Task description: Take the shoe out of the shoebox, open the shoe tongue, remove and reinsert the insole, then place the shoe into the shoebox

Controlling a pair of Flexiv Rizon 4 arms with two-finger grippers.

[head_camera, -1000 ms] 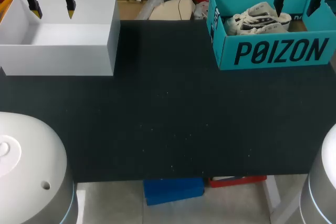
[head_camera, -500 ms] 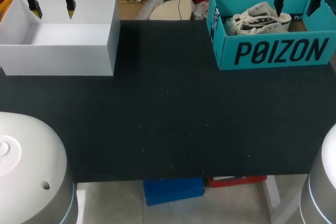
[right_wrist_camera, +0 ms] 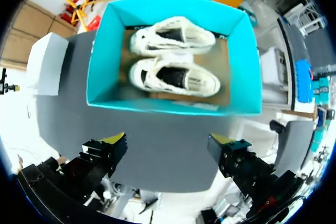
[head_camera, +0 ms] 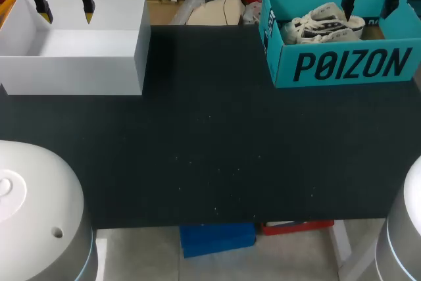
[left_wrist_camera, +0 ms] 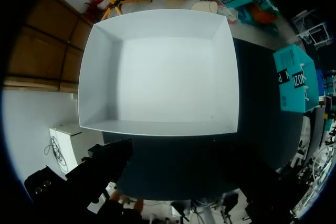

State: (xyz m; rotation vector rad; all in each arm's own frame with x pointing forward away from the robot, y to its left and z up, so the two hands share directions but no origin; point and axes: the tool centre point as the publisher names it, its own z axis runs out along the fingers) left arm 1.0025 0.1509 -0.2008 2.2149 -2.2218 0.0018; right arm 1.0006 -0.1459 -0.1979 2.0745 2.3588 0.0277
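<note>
Slight right gripper (head_camera: 368, 11) shift; wide open

White domed arm housings (head_camera: 33, 208) (small hole in left); black fingers (head_camera: 88, 1), yellow tips.

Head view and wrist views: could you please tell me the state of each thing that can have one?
teal shoebox: lidless, holding both shoes.
shoes: upright, side by side inside the teal shoebox.
white box: lidless, open at the top.
left gripper: open, above the white box.
right gripper: open, above the teal shoebox.
</note>
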